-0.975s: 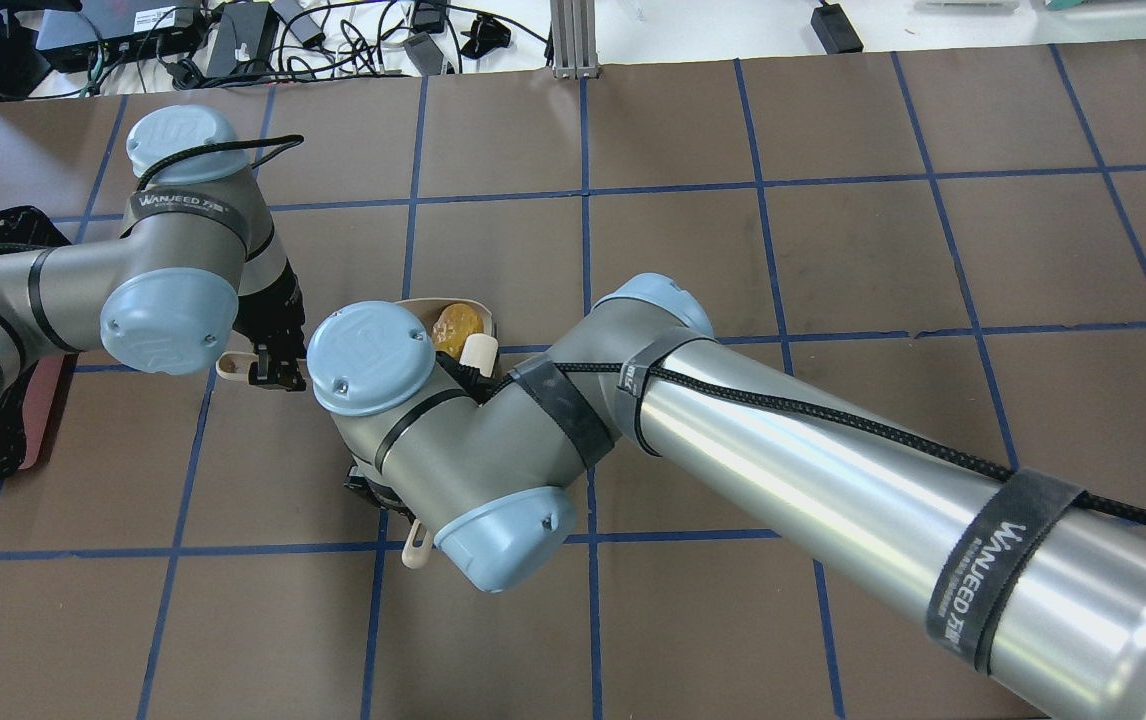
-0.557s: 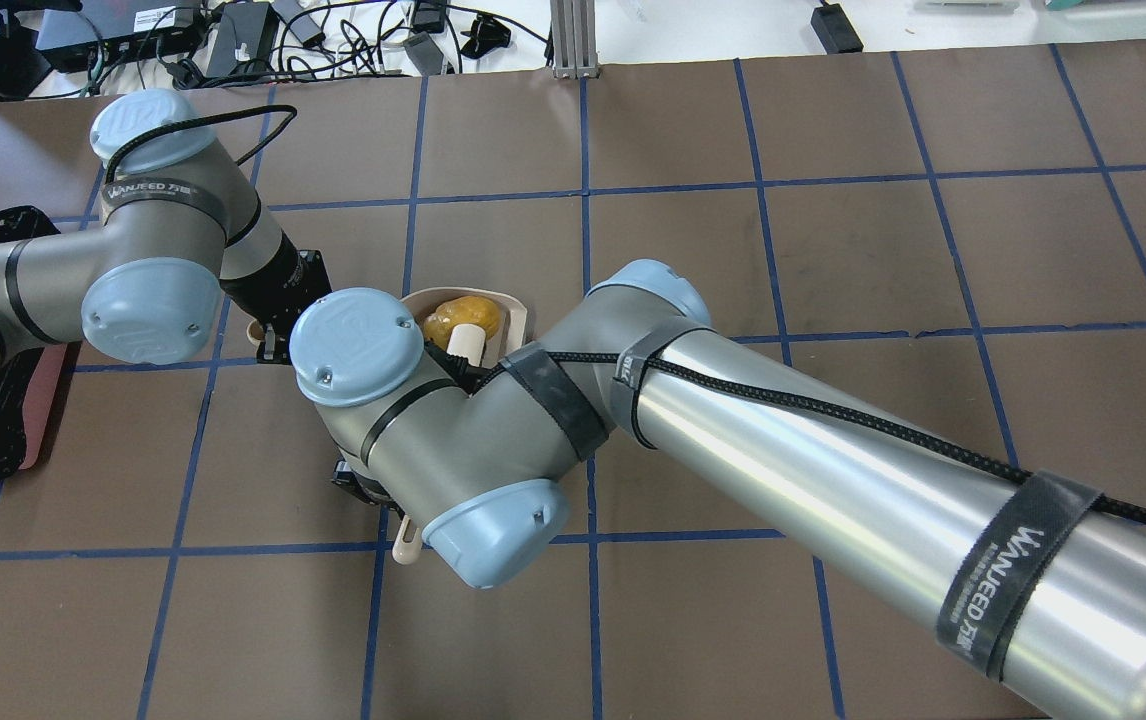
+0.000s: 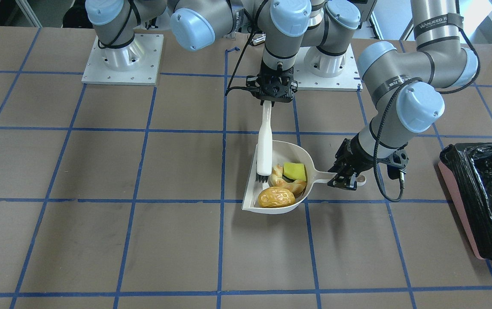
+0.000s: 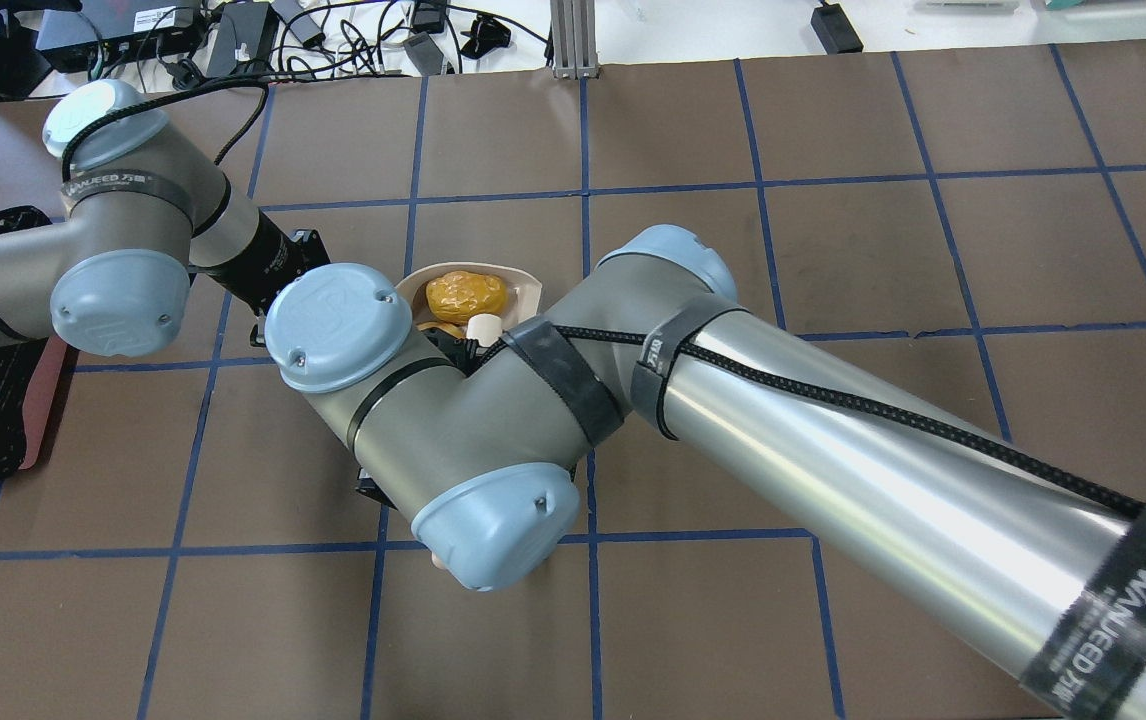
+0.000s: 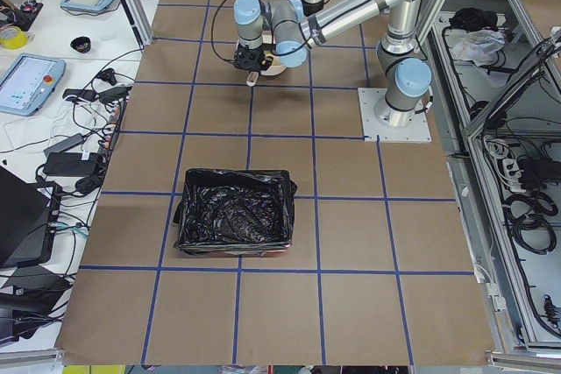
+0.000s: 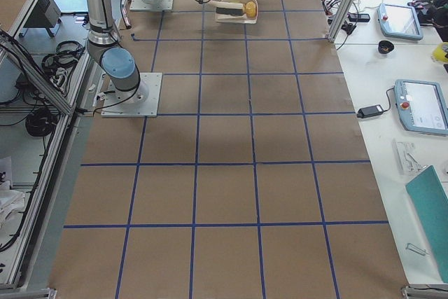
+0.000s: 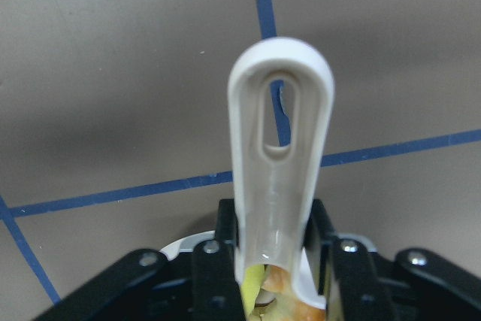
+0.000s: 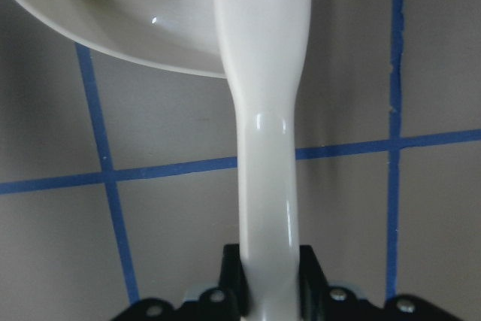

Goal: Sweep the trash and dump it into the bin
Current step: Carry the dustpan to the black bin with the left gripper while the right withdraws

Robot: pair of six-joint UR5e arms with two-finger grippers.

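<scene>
Since a second ago, the left tool (image 3: 344, 180) has turned the dustpan (image 3: 291, 152), tight on its handle. Right tool (image 3: 271, 92) grips the white brush (image 3: 265, 141). Croissant (image 3: 291, 185), sponge (image 3: 295, 171) and roll (image 3: 276, 198) sit in the dustpan, well apart from the bin (image 3: 471, 193).

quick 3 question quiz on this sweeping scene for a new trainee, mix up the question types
1. True or false: the croissant, the sponge and the roll all lie in the dustpan.
2. The left gripper is shut on: A the sponge; B the dustpan's handle; C the roll.
3. Fill in: the right gripper is shut on the handle of the ____.

Key
1. True.
2. B.
3. brush, whose bristles point down at the dustpan's open edge.
</scene>
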